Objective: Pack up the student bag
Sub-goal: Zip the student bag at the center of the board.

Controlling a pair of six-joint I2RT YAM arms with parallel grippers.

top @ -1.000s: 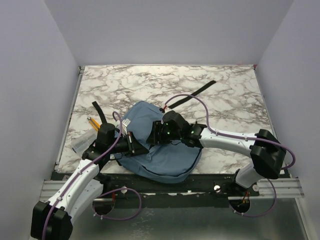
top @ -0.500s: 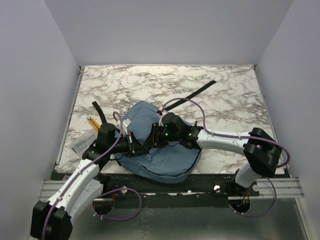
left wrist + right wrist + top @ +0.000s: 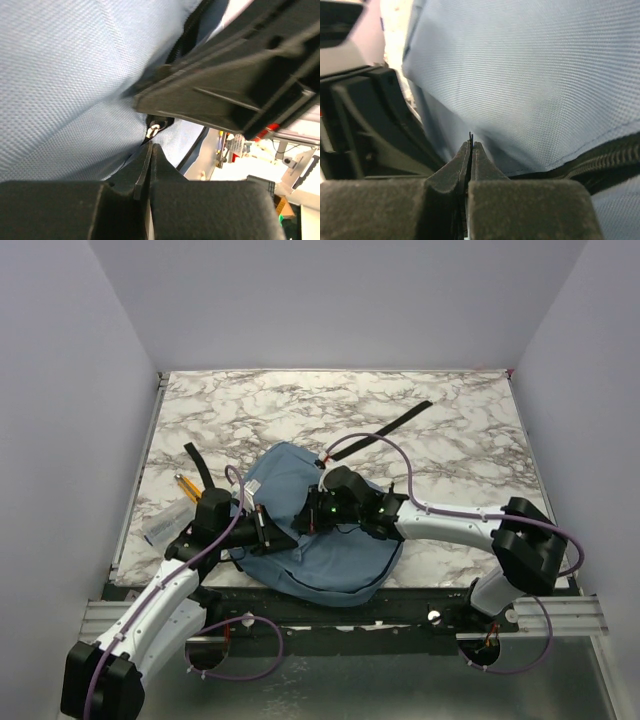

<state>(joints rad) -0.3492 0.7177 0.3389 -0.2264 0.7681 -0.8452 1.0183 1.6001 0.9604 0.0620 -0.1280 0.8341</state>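
Currently the bag (image 3: 330, 562) lies flat at the near centre of the table (image 3: 470, 450). On it, the left gripper (image 3: 268, 530) and right gripper (image 3: 305, 518) meet, both fully closed; any pinch on fabric is unconfirmed. Pencils (image 3: 183, 483) lie outside it, left: packing appears incomplete.

The right gripper (image 3: 303, 521) creeps left and toward the near edge across the bag (image 3: 340, 562), ending up almost against the left gripper (image 3: 272, 533); its forearm and elbow follow, and the purple cable (image 3: 372, 436) loop drifts left with them
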